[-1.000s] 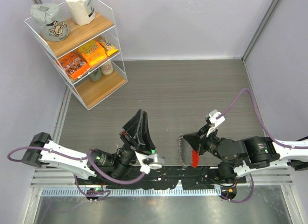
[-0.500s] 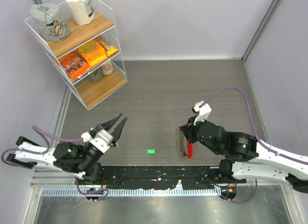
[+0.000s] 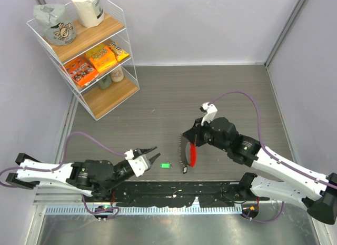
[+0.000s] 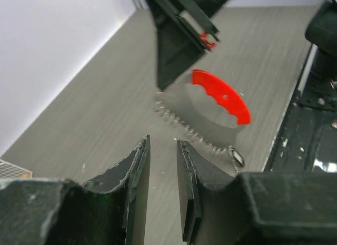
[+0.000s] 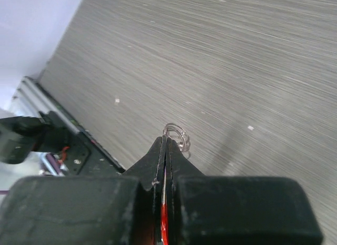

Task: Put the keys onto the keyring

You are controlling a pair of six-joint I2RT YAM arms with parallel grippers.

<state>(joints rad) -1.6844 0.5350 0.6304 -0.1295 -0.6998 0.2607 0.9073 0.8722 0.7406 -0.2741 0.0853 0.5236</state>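
Top external view: my right fingers (image 3: 190, 137) are clamped on the keyring (image 3: 191, 153), holding it on edge above the worktop (image 3: 221, 92), red arc toward me and silvery chain curving on the far side. The black key (image 3: 185, 170) dangles from its lowest point, so I judge that key already threaded. The green key (image 3: 166, 165) lies loose on the worktop, just beyond my left fingers (image 3: 149, 150), which are parted and aimed at the keyring. The step in hand looks like bringing my left fingers and the keyring together; next I must close them on the ring, then regrip it with my right.

Left wrist view: my two fingers (image 4: 138, 187) stand apart with nothing between them. Past them the keyring (image 4: 224, 95) hangs tilted, its chain (image 4: 181, 128) sagging and the black key (image 4: 237, 159) at the bottom. No green key shows here.

Right wrist view: my fingers (image 5: 158, 166) are pressed together on the red arc, a silvery loop (image 5: 177, 135) poking out beyond the tips.
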